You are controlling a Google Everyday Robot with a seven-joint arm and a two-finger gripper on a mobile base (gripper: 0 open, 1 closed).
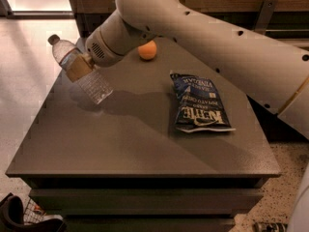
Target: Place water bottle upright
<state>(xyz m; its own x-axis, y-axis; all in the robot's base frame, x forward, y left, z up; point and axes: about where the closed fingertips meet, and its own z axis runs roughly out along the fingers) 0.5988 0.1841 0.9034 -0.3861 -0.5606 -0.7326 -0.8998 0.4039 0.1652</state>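
The water bottle (91, 83) is a small clear ribbed bottle with a pale grey cap. It hangs tilted above the left part of the dark table (120, 144), cap up and to the left, base down and to the right. My gripper (78, 66) is shut on the bottle's upper body, its tan fingers (77, 68) wrapped around it. The base of the bottle is close to the table top; I cannot tell whether it touches. The pale arm reaches in from the upper right.
A dark blue chip bag (199, 103) lies flat right of the table's middle. An orange (147, 50) sits near the far edge, partly behind the arm. The table's left edge is close to the bottle. A floor of pale tiles lies to the left.
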